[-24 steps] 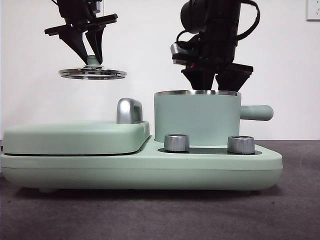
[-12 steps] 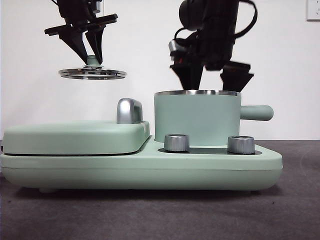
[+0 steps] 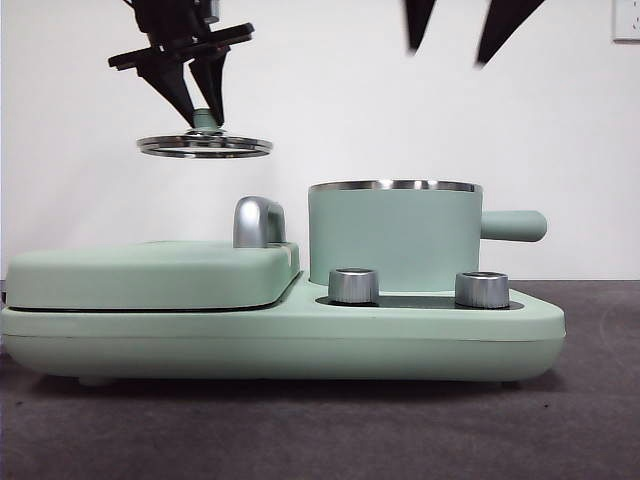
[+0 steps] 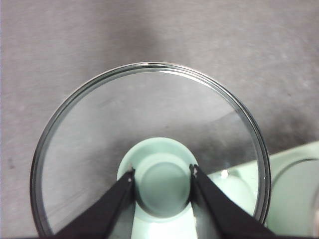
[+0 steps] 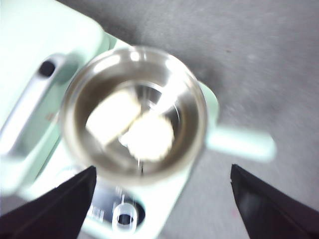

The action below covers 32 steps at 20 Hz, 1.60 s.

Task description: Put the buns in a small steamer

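Looking left to right: the left gripper (image 3: 203, 103) hangs above the cooker's (image 3: 280, 335) left half, jaws pinching the lid (image 3: 205, 146) by its green knob (image 4: 162, 183), the only sensible handhold on that slick, thin disc. Both buns (image 5: 130, 127) sit touching in the steamer (image 3: 395, 235) on the cooker's right end. They're probably light and a bit squishy, so grab across the middle. The right gripper (image 3: 462, 28) is high above, jaws spread, empty.
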Each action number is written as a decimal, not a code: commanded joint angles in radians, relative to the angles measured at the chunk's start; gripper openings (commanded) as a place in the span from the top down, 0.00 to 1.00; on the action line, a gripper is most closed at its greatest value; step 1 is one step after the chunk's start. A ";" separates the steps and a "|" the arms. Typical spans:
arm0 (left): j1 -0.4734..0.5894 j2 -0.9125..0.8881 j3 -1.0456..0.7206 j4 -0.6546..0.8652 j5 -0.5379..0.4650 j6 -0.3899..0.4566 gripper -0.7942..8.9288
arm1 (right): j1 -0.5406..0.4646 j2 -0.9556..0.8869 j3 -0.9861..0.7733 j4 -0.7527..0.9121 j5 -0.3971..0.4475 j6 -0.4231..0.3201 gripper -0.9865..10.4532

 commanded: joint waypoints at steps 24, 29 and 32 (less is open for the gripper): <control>-0.430 0.011 0.013 -0.035 0.002 -0.026 0.90 | 0.011 -1.485 -1.007 0.138 -0.139 0.022 0.54; -0.461 0.012 0.010 -0.039 0.002 -0.027 0.90 | 0.012 -1.485 -1.012 0.142 -0.182 0.022 0.54; -0.458 0.013 0.010 -0.042 0.002 -0.037 0.90 | 0.011 -1.485 -1.012 0.165 -0.226 0.022 0.54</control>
